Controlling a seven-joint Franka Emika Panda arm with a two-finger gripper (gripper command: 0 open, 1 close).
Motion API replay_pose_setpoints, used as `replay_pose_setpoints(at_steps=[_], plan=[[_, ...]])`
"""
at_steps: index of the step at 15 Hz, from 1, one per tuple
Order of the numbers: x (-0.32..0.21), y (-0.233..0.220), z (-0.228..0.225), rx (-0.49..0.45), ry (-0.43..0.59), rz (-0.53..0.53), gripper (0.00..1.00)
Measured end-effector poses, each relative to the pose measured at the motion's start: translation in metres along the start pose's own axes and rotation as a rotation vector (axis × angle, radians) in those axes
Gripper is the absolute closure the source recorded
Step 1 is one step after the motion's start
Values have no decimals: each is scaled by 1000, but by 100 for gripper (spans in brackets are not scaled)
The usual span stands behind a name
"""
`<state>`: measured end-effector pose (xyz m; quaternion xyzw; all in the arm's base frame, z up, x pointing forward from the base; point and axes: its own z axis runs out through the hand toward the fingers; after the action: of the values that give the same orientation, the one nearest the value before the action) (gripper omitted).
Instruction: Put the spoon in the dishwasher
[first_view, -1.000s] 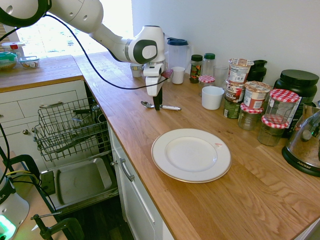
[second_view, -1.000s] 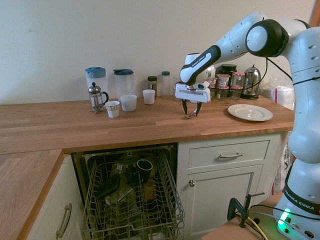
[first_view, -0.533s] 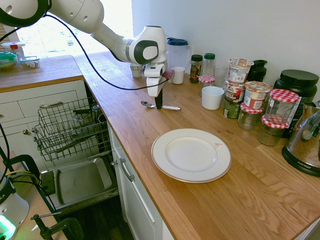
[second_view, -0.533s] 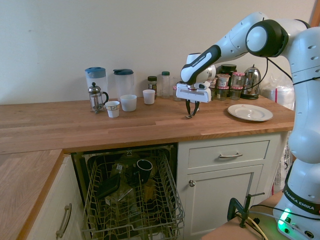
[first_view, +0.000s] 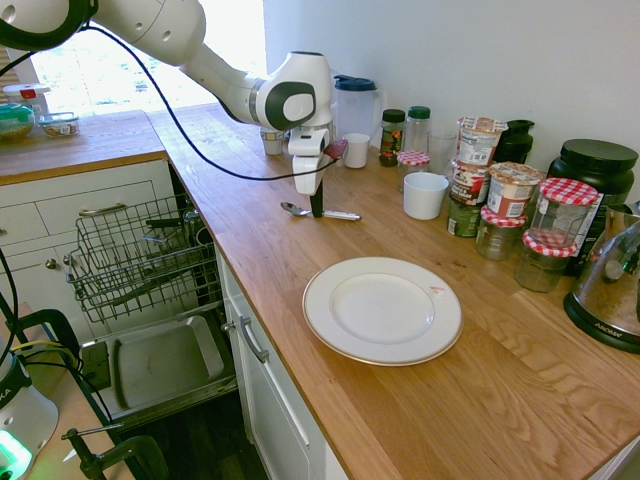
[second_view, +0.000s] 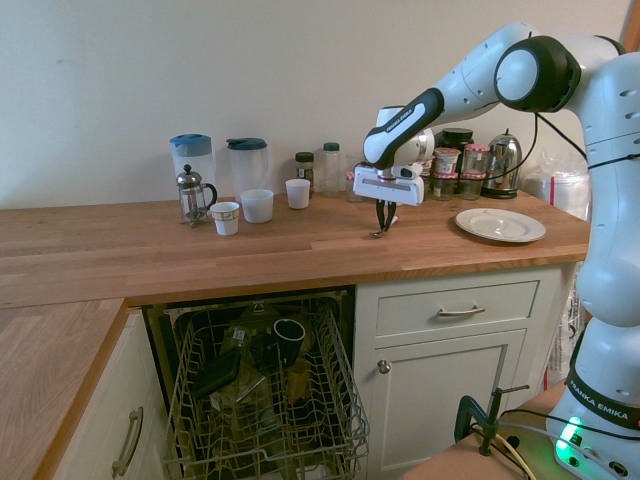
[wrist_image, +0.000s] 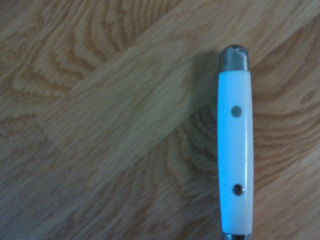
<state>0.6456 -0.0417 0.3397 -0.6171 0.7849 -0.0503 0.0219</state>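
The spoon (first_view: 335, 214) lies on the wooden counter, its bowl pointing toward the counter's front edge. My gripper (first_view: 316, 209) points straight down over the middle of the spoon with its fingers shut on the handle. The second exterior view shows the gripper (second_view: 383, 230) with its fingers together at the counter surface. The wrist view shows a white handle (wrist_image: 235, 145) with two rivets and a metal end, close over the wood. The dishwasher stands open below the counter, its wire rack (first_view: 140, 255) pulled out over the lowered door (first_view: 160, 360). The rack (second_view: 265, 390) holds a mug and dark items.
A white plate (first_view: 382, 310) sits near the counter's front. A white cup (first_view: 425, 195), jars (first_view: 548, 232), a pitcher (first_view: 355, 100) and a kettle (first_view: 615, 285) line the wall. A French press (second_view: 192, 195) and cups (second_view: 257, 205) stand further along. White drawers (second_view: 460, 310) flank the dishwasher.
The fingers, spread on either side of the spoon's handle a second ago, have closed on it. The arm and the spoon have hardly moved.
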Motion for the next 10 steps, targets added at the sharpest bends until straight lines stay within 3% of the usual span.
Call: replay_pose_setpoints(at_steps=[5,10], plan=[[-38,40,-76,92,8,-104,100],[-155,127,-115,132,10,-253,100]])
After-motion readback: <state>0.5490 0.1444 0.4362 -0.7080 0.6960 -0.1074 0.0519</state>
